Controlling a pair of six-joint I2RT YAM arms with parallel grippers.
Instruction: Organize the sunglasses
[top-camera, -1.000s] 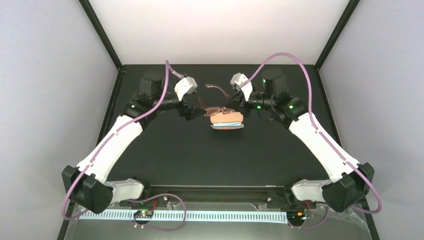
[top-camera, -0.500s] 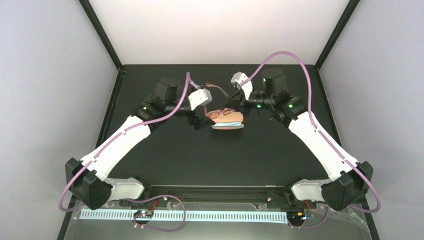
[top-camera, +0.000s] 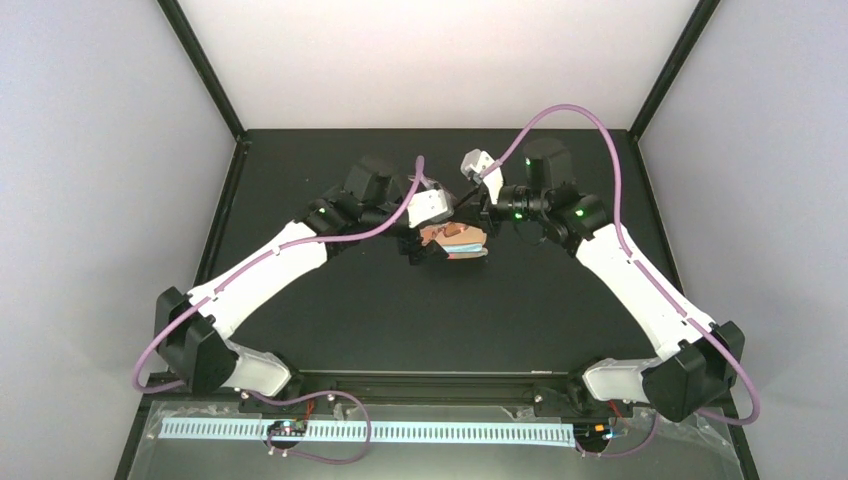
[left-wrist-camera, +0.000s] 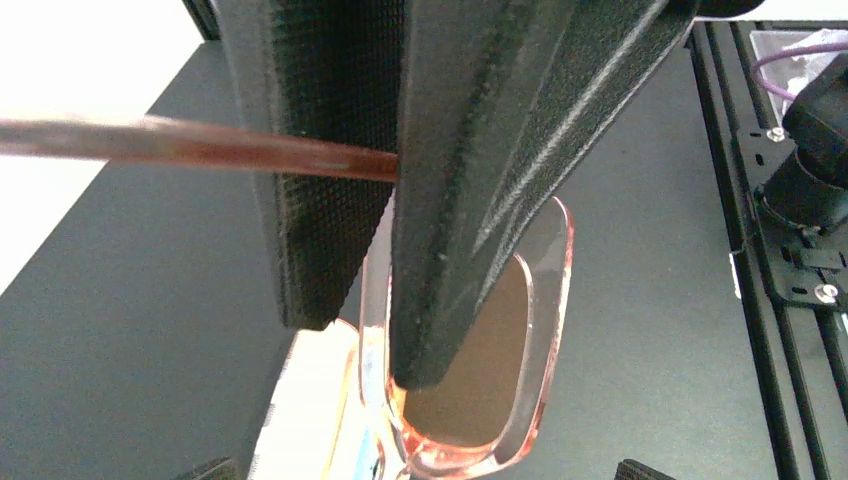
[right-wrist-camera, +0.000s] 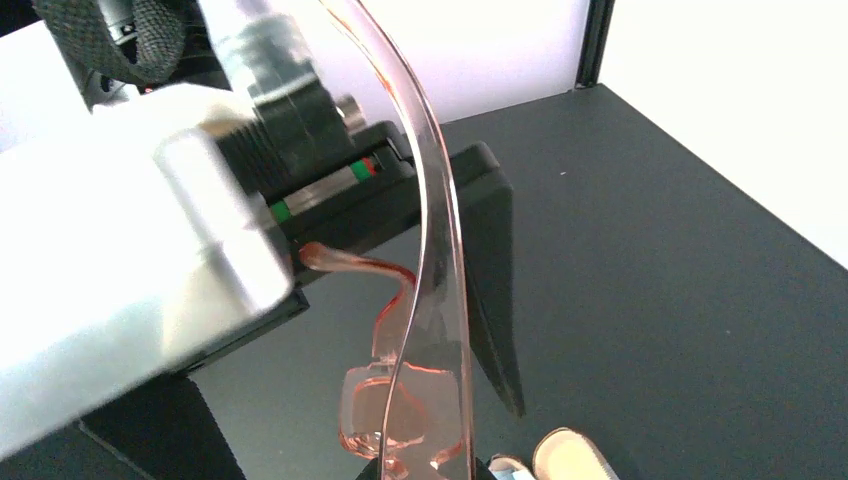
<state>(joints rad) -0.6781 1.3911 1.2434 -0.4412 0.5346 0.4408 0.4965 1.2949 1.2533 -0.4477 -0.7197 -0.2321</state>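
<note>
The sunglasses (top-camera: 447, 231), translucent reddish-brown, are held just above the tan case (top-camera: 470, 242) at the table's far middle. My right gripper (top-camera: 481, 208) is shut on them from the right; in the right wrist view the frame (right-wrist-camera: 440, 300) rises from my fingertips at the bottom edge. My left gripper (top-camera: 424, 238) has come in from the left. In the left wrist view my fingers (left-wrist-camera: 470, 200) are closed on the frame edge beside a brown lens (left-wrist-camera: 490, 370), and a temple arm (left-wrist-camera: 200, 145) sticks out to the left.
A light-blue cloth (top-camera: 465, 256) lies inside the open case, which also shows in the right wrist view (right-wrist-camera: 570, 455). The left gripper's white housing (right-wrist-camera: 120, 250) fills the left of the right wrist view. Black posts and grey walls ring the black table (top-camera: 420, 320).
My left arm has swung right from beside the case to the sunglasses and closed on them. My right gripper has stayed in place, holding the sunglasses.
</note>
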